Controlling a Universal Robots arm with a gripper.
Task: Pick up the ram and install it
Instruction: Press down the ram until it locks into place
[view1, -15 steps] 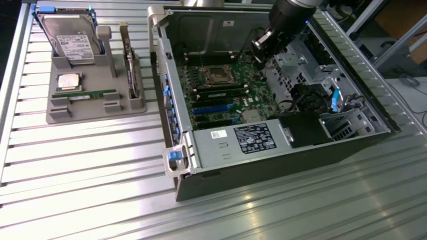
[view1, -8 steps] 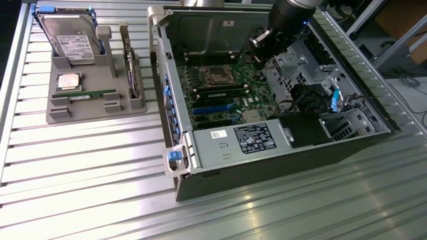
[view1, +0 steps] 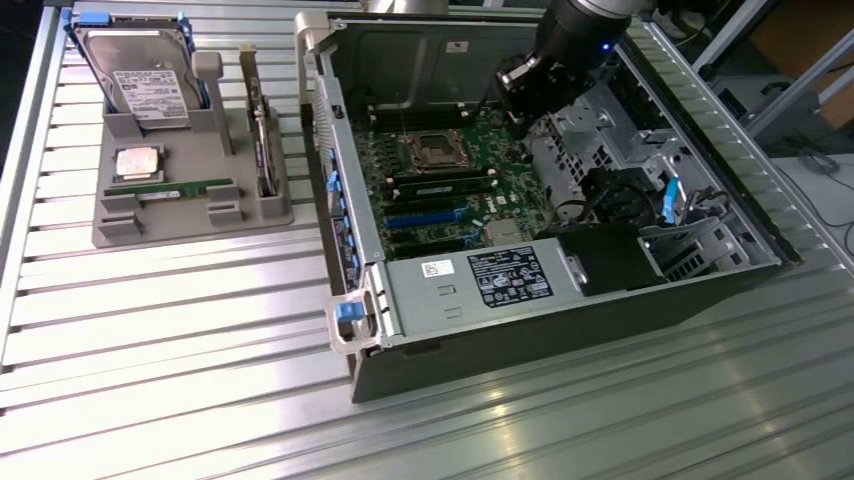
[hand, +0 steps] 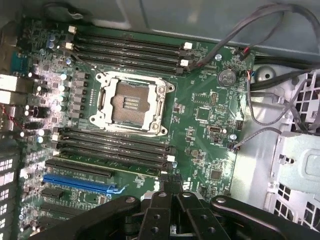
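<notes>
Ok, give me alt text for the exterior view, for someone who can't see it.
The arm's shut gripper hangs over the motherboard inside an open computer case, near the empty CPU socket. On the exterior view's left, a grey holder carries the ram, a hard drive, a CPU chip and an upright card.

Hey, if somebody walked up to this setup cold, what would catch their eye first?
Probably the open computer case with its green motherboard and bare CPU socket, the shut gripper poised just above the board. At the exterior view's left, a grey tray holds the ram, a hard drive and a CPU chip.
</notes>
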